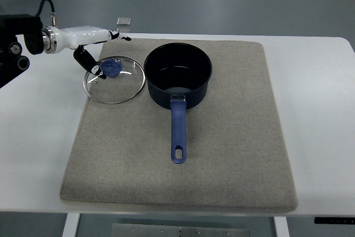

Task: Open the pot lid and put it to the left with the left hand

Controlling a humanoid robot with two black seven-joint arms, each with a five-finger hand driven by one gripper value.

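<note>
- The white table is the nearest and largest thing, its front edge running along the bottom of the view.
- A grey felt mat covers most of the tabletop, probably to cushion the cookware and stop it sliding.
- The dark blue saucepan stands uncovered on the far part of the mat, its blue handle pointing toward the camera. The inside looks empty: only the dark base with a pale glint shows.
- The left hand, white with dark fingertips, reaches in from the left edge and hovers over the far left rim of the lid. Its fingers look loosely spread and grip nothing, though one dark fingertip sits just beside the knob.
- The glass lid lies flat on the mat, just left of the pan and nearly touching it, so the placing looks done and the hand likely only needs to withdraw.
- The lid's blue knob faces up.
- A small clear object rests at the table's far edge.
</note>
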